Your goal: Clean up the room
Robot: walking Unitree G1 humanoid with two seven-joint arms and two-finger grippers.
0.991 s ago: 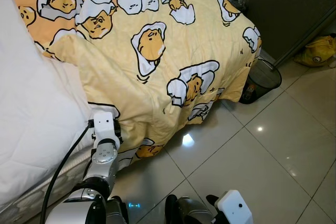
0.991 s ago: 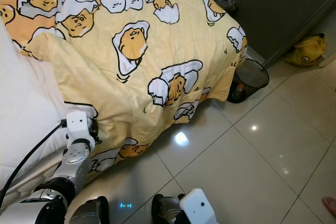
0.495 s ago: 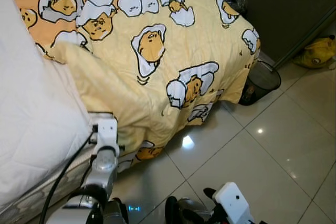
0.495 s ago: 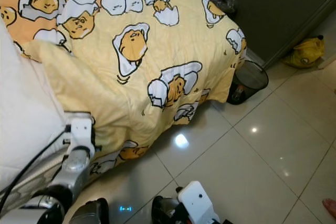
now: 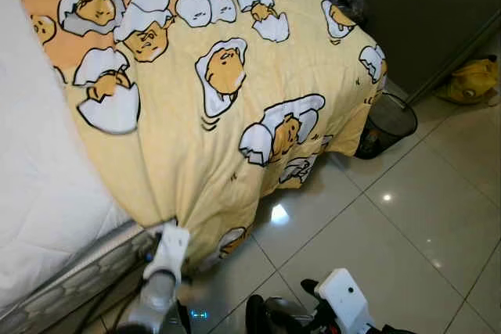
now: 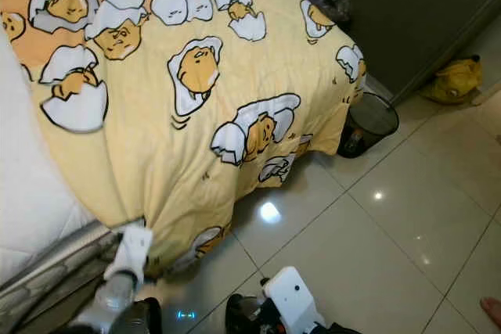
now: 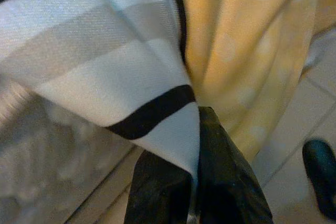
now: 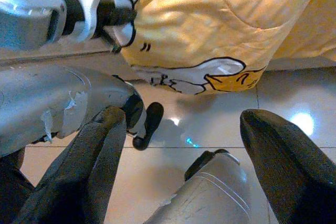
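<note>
Pinched between the two black fingers of our left gripper (image 7: pixel 197 182) is the low corner of a pale yellow quilt printed with cartoon eggs in cracked white shells (image 5: pixel 227 107). In the left wrist view the fingers are pressed together on a fold of white cloth with a black outline, part of that print. From the head camera, the left gripper sits low beside the bed, just above the glossy grey floor tiles (image 5: pixel 407 217), and the cloth bunches to a point where we hold it.

Our right gripper (image 8: pixel 184 145) hangs near our feet with its fingers spread wide and nothing between them.

From the pinched corner the quilt rises up and away over the bed, spread across the white mattress (image 5: pixel 39 170). Its long axis runs away from us toward the head of the bed. Only the left arm is on the cloth, stretched down and forward; we judge any further pull depends on it.

Farther off, a black mesh wastebasket (image 5: pixel 389 119) stands just beside the bed's far corner, and a yellow soft bag (image 5: pixel 472 81) lies on the floor by the dark wall.
</note>
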